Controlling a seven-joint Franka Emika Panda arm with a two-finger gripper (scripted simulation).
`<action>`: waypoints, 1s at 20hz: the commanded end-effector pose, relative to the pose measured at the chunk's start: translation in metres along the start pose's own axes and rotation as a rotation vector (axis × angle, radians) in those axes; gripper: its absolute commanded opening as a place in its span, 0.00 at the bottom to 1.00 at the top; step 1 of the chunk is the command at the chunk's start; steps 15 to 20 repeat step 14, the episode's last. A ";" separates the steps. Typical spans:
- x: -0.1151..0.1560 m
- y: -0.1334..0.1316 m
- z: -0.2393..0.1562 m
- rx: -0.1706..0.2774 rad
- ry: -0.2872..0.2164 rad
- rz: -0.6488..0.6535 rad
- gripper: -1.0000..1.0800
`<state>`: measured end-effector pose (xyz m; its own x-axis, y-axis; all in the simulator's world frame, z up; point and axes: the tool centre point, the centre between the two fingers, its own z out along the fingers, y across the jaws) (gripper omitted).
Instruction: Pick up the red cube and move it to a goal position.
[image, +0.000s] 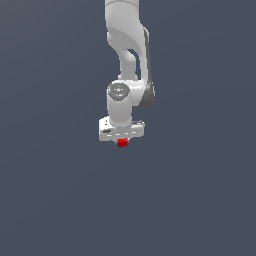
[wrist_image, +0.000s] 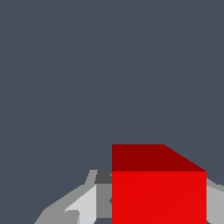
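Note:
The red cube (image: 122, 143) is tiny and peeks out just beneath the white hand of my gripper (image: 122, 140), near the middle of the exterior view. In the wrist view the red cube (wrist_image: 158, 192) looms large and sits between the two grey fingers (wrist_image: 101, 197), which press against its sides. My gripper is shut on the cube. In the exterior view the hand covers the fingertips and the upper part of the cube. No mark for the goal position shows in either view.
A plain dark blue-grey surface (image: 200, 200) fills both views around the arm. The white arm (image: 127, 45) comes down from the upper edge of the exterior view. No other object shows.

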<state>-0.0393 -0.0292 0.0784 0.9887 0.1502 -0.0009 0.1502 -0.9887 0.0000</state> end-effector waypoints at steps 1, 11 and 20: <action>-0.008 0.003 -0.014 0.000 0.001 0.000 0.00; -0.026 0.009 -0.046 0.000 0.001 -0.001 0.00; -0.027 0.009 -0.048 0.000 0.001 -0.001 0.00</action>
